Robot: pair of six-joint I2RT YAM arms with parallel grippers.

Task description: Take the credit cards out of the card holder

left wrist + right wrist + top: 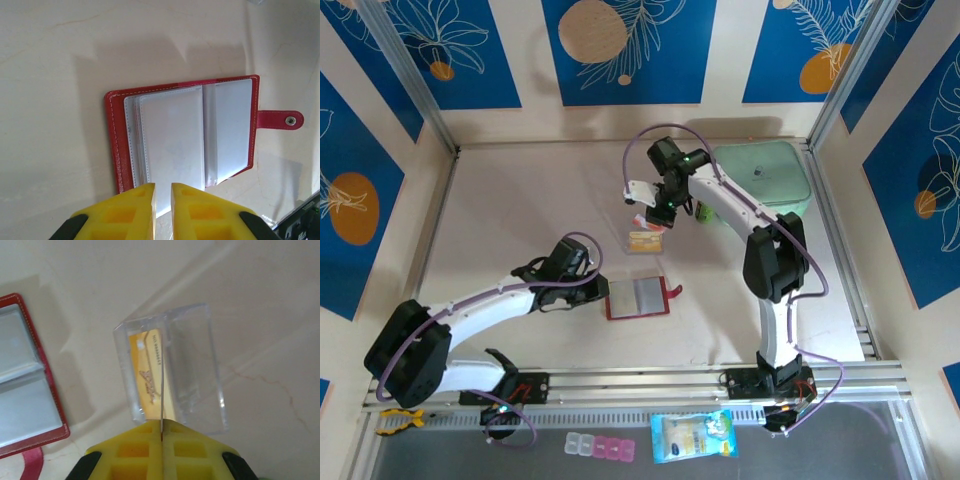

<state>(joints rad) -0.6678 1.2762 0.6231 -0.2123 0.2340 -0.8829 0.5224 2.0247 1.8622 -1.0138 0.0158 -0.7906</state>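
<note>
On the surface (520,220) the card holder (640,297) lies open. The left hand (162,195), nearly pressed together, hovers at its 9 o'clock edge, likely to pin it. At its 12 o'clock the right hand (161,432) pinches a credit card (162,390) edge-on over the clear tray (200,340), with an orange card (145,372) lying inside.

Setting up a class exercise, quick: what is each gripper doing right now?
Left gripper: nearly closed at the wallet's edge; not gripping it.
Right gripper: closed on a card, seen edge-on.
</note>
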